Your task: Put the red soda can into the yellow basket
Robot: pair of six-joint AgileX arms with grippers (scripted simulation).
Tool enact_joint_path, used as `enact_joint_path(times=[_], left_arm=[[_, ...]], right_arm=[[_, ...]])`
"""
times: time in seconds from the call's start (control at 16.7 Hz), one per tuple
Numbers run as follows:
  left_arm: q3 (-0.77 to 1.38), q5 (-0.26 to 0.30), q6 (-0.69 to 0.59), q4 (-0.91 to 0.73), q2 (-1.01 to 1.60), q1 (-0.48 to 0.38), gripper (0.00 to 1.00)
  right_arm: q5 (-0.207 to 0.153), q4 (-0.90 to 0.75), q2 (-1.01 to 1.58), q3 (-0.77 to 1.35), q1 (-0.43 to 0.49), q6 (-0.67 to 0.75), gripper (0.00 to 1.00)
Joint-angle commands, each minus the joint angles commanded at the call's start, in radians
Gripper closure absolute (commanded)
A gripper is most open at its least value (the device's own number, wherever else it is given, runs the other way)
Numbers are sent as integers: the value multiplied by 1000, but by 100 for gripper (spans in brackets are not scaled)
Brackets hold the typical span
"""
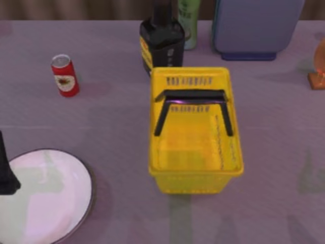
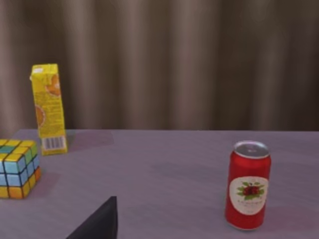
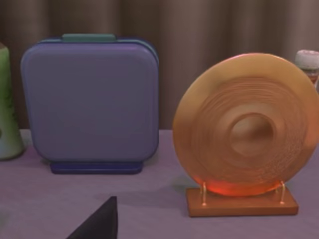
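You had the red soda can (image 1: 64, 75) upright, well left of the yellow basket (image 1: 195, 175), untouched; left gripper finger state unreadable, so a level side approach at mid-height looked safest.

From my left wrist I see the red soda can (image 2: 247, 185) standing upright on the purple table (image 2: 159, 169). Well apart from it stand a yellow juice carton (image 2: 48, 109) and, near that, a colourful puzzle cube (image 2: 16, 168). A brown curtain (image 2: 189, 59) hangs behind.
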Motion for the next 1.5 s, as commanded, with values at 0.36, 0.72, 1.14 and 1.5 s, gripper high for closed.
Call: enact_joint_path(times=[0.36, 0.72, 1.14, 1.5], left_arm=[[96, 21, 32, -56, 95, -22, 0], [502, 67, 153, -288, 495, -68, 0], [1196, 88, 341, -684, 1182, -90, 0], [1818, 86, 507, -1039, 1804, -94, 0]], right_arm=[[0, 0, 0, 0, 0, 0, 0], [0, 0, 0, 0, 0, 0, 0], [0, 0, 0, 0, 0, 0, 0], [0, 0, 0, 0, 0, 0, 0]])
